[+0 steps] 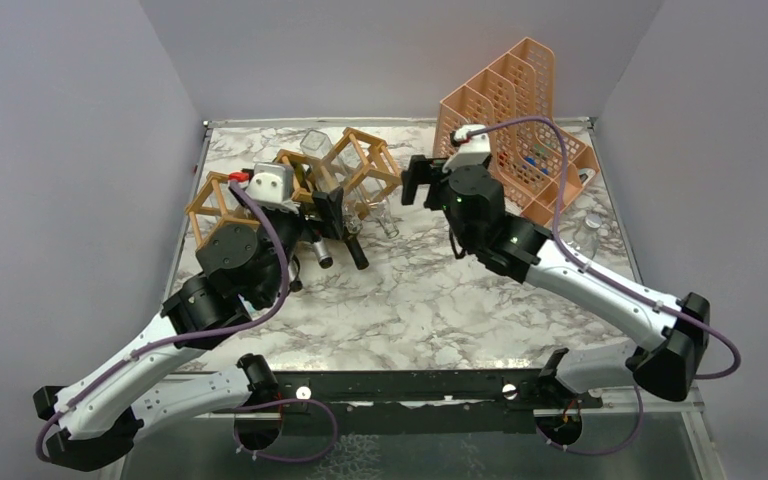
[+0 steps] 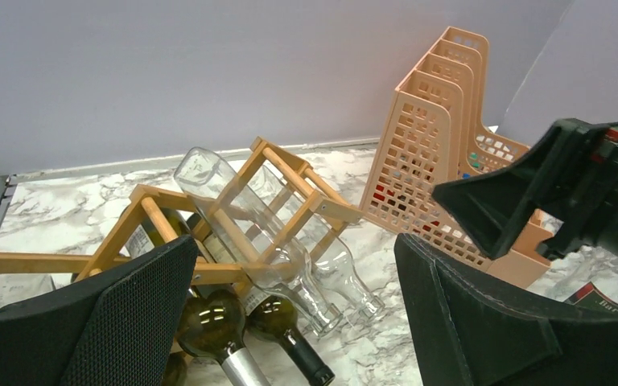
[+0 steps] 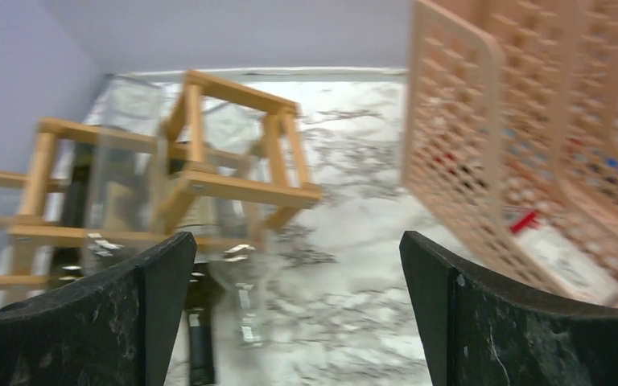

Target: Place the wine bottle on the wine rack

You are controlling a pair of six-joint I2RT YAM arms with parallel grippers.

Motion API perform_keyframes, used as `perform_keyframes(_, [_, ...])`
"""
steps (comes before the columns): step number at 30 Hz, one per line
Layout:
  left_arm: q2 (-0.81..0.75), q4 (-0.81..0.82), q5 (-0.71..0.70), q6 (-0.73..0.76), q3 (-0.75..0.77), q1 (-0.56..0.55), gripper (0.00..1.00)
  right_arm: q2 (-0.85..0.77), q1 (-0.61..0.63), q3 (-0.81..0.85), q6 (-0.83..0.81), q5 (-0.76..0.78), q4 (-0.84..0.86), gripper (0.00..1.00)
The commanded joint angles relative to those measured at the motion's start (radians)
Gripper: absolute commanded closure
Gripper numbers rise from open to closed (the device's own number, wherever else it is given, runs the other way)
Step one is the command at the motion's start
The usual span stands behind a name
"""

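Note:
The wooden wine rack (image 1: 360, 160) stands tilted at the back left, with bottles lying in its cells. Two clear wine bottles (image 2: 245, 237) (image 2: 346, 277) rest in the right cells with necks pointing down toward the table. Two dark green bottles (image 2: 209, 318) lie lower in the rack. My left gripper (image 1: 322, 215) hovers just in front of the rack, open and holding nothing. My right gripper (image 1: 420, 180) is just right of the rack, open and holding nothing. In the right wrist view the rack (image 3: 233, 186) and a clear bottle (image 3: 241, 277) are blurred.
A peach mesh file holder (image 1: 515, 130) with small items inside stands at the back right, close behind the right wrist. A clear glass jar stands by the table's right edge. Grey walls close in the marble table (image 1: 410, 300) on three sides.

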Motion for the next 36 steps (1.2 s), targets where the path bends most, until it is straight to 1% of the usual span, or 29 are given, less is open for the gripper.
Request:
perform_keyframes(1, [0.036,0.025,0.045,-0.005,0.032,-0.003,0.01,-0.098,-0.064,-0.081,-0.106,0.237,-0.053,0.0])
perform_keyframes(5, [0.062,0.033,0.066,-0.01,0.035,-0.003,0.01,-0.183,-0.183,-0.126,-0.092,0.281,-0.112,0.0])
perform_keyframes(8, [0.075,0.038,0.083,-0.013,0.034,-0.003,0.01,-0.262,-0.274,-0.164,-0.125,0.306,-0.104,0.0])
perform_keyframes(11, [0.084,0.041,0.093,-0.015,0.031,-0.003,0.01,-0.3,-0.374,-0.186,-0.144,0.307,-0.102,0.0])
perform_keyframes(16, [0.093,0.044,0.104,-0.016,0.022,-0.003,0.01,-0.294,-0.553,-0.17,-0.028,0.298,-0.266,0.0])
perform_keyframes(20, [0.1,0.049,0.11,-0.016,0.018,-0.003,0.01,-0.314,-0.691,-0.224,0.101,0.152,-0.343,0.0])
perform_keyframes(23, [0.109,0.056,0.125,-0.012,0.018,-0.003,0.01,-0.333,-0.703,-0.268,0.136,0.121,-0.367,0.01])
perform_keyframes(26, [0.125,0.056,0.135,-0.012,0.022,-0.003,0.01,-0.339,-0.705,-0.271,0.172,0.155,-0.421,0.01])
perform_keyframes(31, [0.143,0.058,0.148,-0.018,0.019,-0.003,0.01,-0.347,-0.706,-0.298,0.208,0.209,-0.453,0.02])
perform_keyframes(33, [0.145,0.058,0.149,-0.019,0.015,-0.003,0.01,-0.35,-0.707,-0.305,0.26,0.253,-0.494,0.03])
perform_keyframes(36, [0.145,0.062,0.154,-0.02,0.013,-0.003,0.01,-0.375,-0.708,-0.324,0.283,0.281,-0.498,0.04])
